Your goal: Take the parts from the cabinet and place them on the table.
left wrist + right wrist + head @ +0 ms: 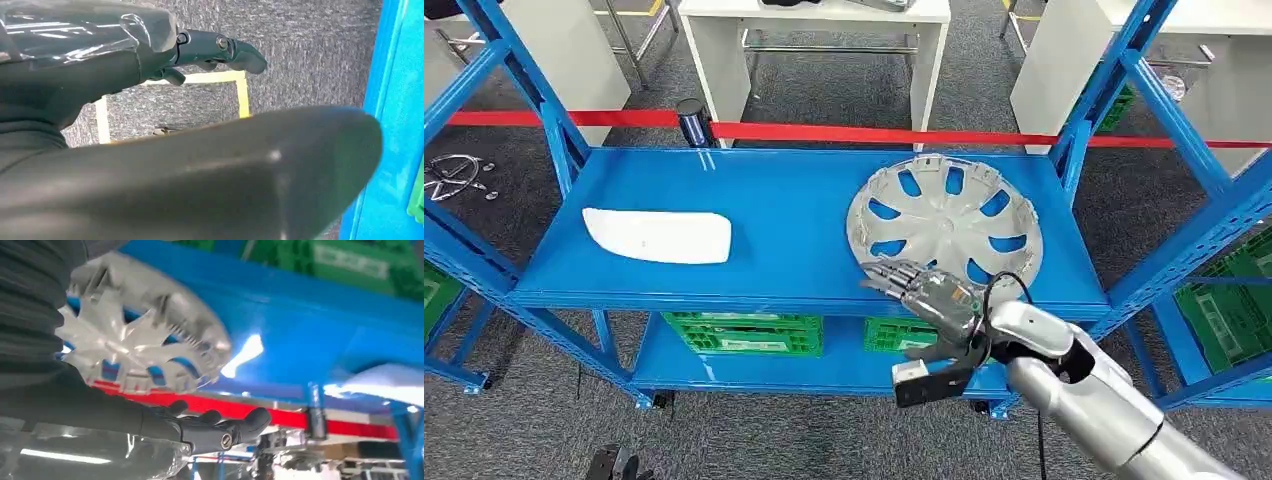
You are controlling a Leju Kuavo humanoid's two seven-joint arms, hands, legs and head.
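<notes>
Item: silver hubcap, on the cabinet's top shelf, not yet taken.

Hubcap lies flat on the right half of the blue shelf, near edge close to the shelf's front lip. White curved part lies on the left half of the same shelf, well apart from it. Both parts are on the cabinet, so as judged here nothing has been placed on the worktop; the whole transfer is left. Right hand reaches in from the near right, fingers extended and spread at the hubcap's near rim; whether they touch it cannot be told, and nothing is gripped. Left hand hangs beside the cabinet over the grey carpet, fingers loosely extended, holding nothing. Green crates sit on the lower shelf.
</notes>
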